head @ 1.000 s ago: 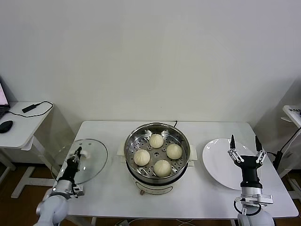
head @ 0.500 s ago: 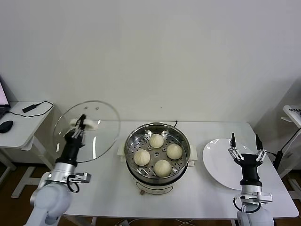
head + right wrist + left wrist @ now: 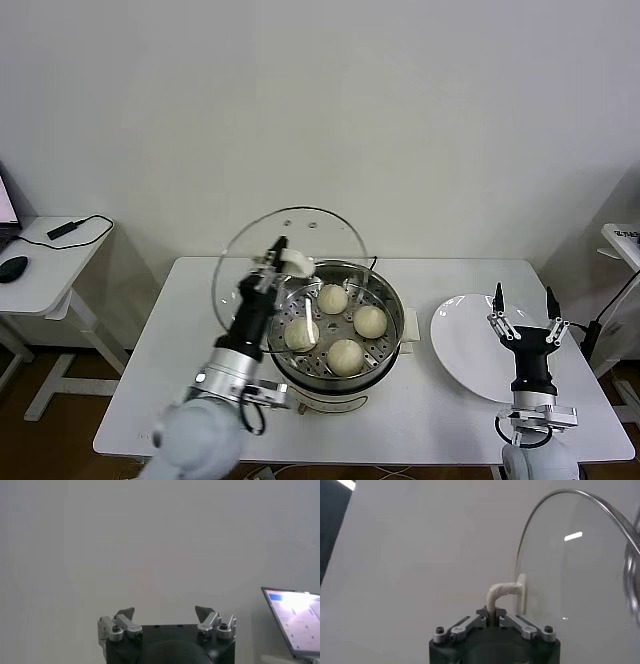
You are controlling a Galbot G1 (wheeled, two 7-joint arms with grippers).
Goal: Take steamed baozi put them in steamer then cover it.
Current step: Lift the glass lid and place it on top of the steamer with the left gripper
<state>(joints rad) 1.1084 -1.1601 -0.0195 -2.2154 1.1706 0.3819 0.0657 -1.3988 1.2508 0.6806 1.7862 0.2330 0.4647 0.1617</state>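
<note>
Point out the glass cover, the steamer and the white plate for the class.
cover (image 3: pixel 330 240), head view, on the clear glass pane.
steamer (image 3: pixel 392 296), head view, on its steel rim.
white plate (image 3: pixel 462 340), head view, on its bare surface.

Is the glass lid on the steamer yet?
Not yet. The left gripper holds the cover tilted on edge above the steamer.

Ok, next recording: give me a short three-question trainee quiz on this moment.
1. How many steamed baozi lie in the steamer?
2. True or false: the cover already rests flat on the steamer.
3. Which claw is open: A) left claw, B) right claw?

Key: 1) Four. 2) False: the left claw holds it by its white handle, tilted above the steamer. 3) B, raised over the white plate.
</note>
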